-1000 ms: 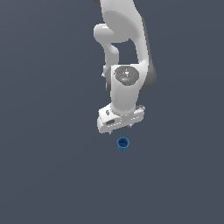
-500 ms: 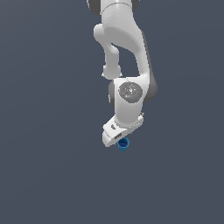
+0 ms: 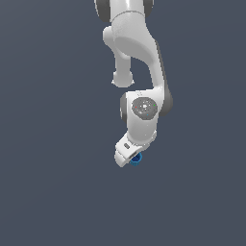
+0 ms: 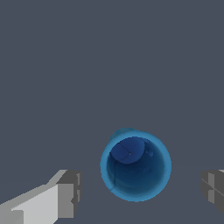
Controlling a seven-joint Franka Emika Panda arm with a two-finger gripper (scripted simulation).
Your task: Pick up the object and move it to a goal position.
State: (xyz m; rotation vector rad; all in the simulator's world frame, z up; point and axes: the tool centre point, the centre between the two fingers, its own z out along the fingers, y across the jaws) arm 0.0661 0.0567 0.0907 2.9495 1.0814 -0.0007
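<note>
Blue cup (image 4: 135, 165) sits between the wide-spread gripper (image 4: 140, 190) fingers, seemingly untouched.

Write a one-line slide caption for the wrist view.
Open gripper straddles the blue cup, a finger on each side with clear gaps, looking into its hollow top.

the blue cup (image 4: 135, 165) sits between the two fingers (image 4: 65, 194) of the gripper (image 4: 140, 192), with a gap of bare grey floor (image 4: 87, 65) on either side; nothing else stands on the floor around it, so every approach lies open
</note>
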